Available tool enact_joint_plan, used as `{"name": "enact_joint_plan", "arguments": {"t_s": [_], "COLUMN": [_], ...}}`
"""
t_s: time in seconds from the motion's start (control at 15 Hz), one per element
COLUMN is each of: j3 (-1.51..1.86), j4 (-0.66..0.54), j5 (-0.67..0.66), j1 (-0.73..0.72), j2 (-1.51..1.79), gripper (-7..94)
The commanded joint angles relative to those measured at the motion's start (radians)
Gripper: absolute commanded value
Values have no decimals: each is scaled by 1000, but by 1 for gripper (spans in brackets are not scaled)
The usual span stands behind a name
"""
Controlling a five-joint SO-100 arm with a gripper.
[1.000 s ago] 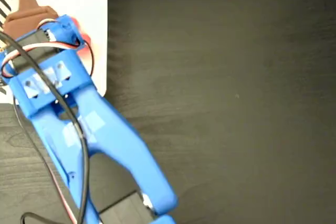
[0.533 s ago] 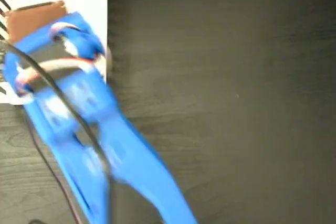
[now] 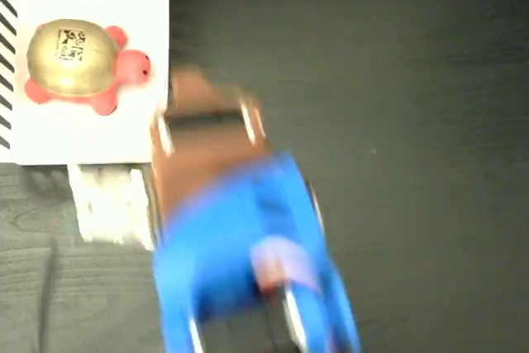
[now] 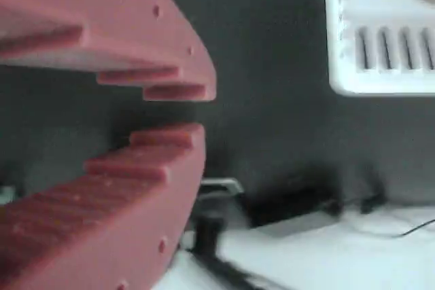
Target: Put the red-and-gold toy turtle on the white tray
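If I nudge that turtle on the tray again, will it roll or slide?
The red-and-gold toy turtle probably won't roll: it sits flat, feet splayed on the white tray. Its glossy domed shell may slip between the fingers. It looks small, so likely light and easily pushed.

Turtle [image 3: 73, 59] on tray [image 3: 124, 134], fixed view upper left; tool [image 3: 207, 113] just right, off tray.

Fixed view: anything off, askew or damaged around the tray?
Nothing stands out. The red-and-gold toy turtle sits upright on the white tray, fully inside its edges, head toward the right of the fixed view. The end effector is empty, jaws slightly apart, off the tray; the arm is motion-blurred.
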Motion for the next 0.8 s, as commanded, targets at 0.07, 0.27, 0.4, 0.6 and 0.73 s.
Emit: {"name": "enact_joint_plan", "arguments": {"t_s": [0.07,0.27,0.4,0.6,0.73], "j3": [348,606,732,834,884], "j4": [-101,-98,-58,-41,-23], "j5": [-35,-51,-55,-77,12], "j1": [25,75,100,89,87], "j2": [272,451,545,595,657], "gripper": [0,0,0,0,0]}}
